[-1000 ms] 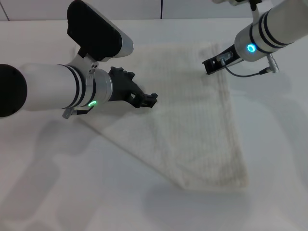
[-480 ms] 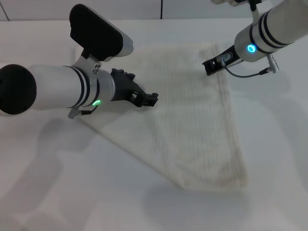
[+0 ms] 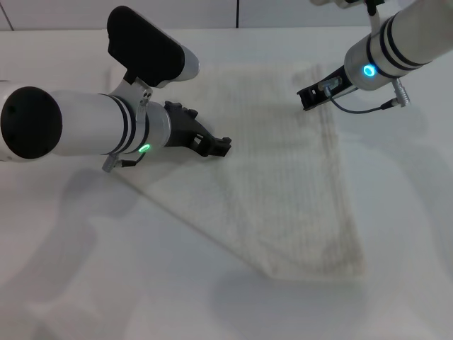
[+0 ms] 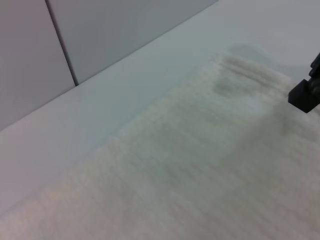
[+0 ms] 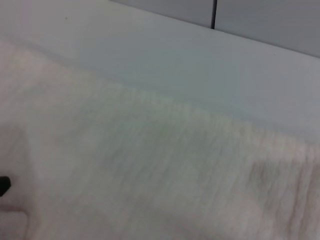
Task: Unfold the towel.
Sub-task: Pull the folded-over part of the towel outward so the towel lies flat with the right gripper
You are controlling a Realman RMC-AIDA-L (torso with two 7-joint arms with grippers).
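The towel (image 3: 272,170) lies spread on the white table (image 3: 64,269), a cream cloth with faint ribbed stripes, its outline roughly a slanted four-sided shape that reaches from the far middle of the table down to a corner at the near right. The left gripper (image 3: 216,146) hangs over the cloth's left part, pointing toward the towel's middle, with the towel under and beyond its dark fingertips; whether it touches the fabric cannot be told, and whether its fingers are parted or closed cannot be told either. The left arm's white forearm covers the towel's left edge in the head view. The right gripper (image 3: 309,98) sits at the towel's far right corner, its dark tip over the cloth's right border near the far edge; its fingers are closed, but whether it pinches any fabric cannot be told. The two grippers are well apart, with a broad stretch of towel between them. In the left wrist view the towel (image 4: 200,175) fills the lower part, with the grey wall panels (image 4: 100,35) behind the table edge, and a dark block of the other gripper (image 4: 306,92) shows at the side. The right wrist view shows the towel (image 5: 125,165) close beneath, with bare table (image 5: 175,65) beyond it.
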